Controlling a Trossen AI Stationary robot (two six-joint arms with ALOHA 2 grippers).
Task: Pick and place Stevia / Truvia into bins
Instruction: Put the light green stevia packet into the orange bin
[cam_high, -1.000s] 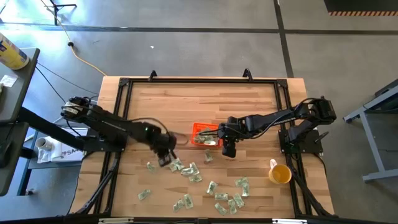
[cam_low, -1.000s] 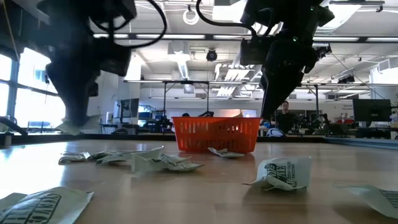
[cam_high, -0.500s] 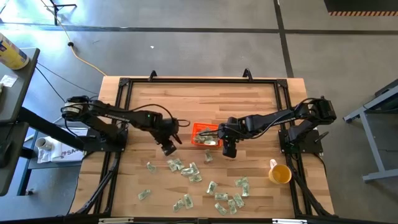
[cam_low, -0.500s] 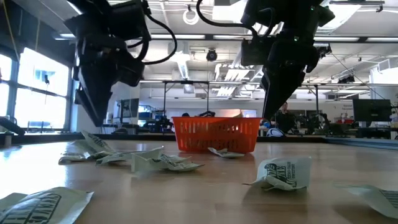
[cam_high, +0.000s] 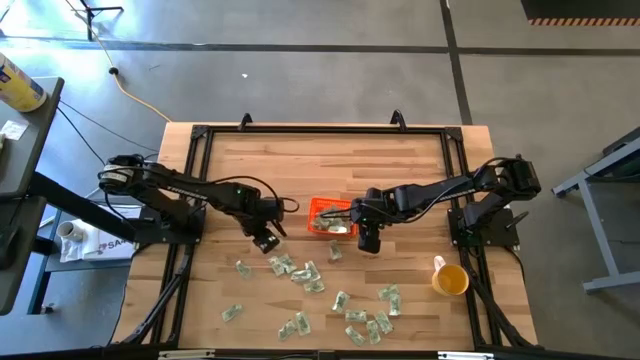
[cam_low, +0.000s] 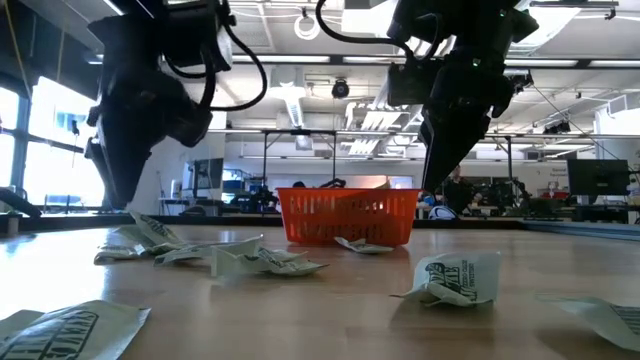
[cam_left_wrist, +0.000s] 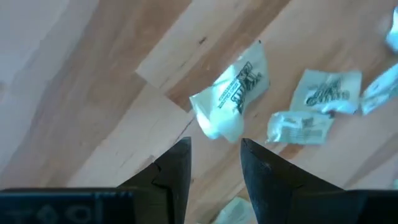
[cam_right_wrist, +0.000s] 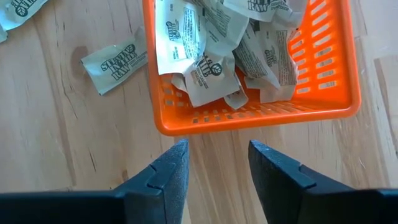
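Note:
Many pale green and white Stevia sachets (cam_high: 300, 272) lie flat and scattered on the near half of the wooden table, with more (cam_high: 365, 320) toward the near edge. The orange bin (cam_high: 330, 215) stands mid-table with several sachets in it (cam_right_wrist: 205, 56). My left gripper (cam_high: 264, 240) hangs open, pointing down, left of the bin and just beyond the left cluster. One sachet (cam_left_wrist: 231, 93) lies past its fingertips (cam_left_wrist: 214, 146), with nothing between them. My right gripper (cam_high: 368, 243) hangs open over bare wood at the bin's near right corner (cam_right_wrist: 214, 149).
A yellow cup (cam_high: 450, 280) stands near the table's right edge. One sachet (cam_right_wrist: 115, 59) lies on the wood beside the bin. A black frame (cam_high: 200, 140) runs around the table. The far half of the table is bare wood.
My left gripper has gone from over the left cluster a little toward the table's far edge and has rolled about its own axis. The sachet that was at its fingertips now stands propped on the left cluster. My right gripper has kept still.

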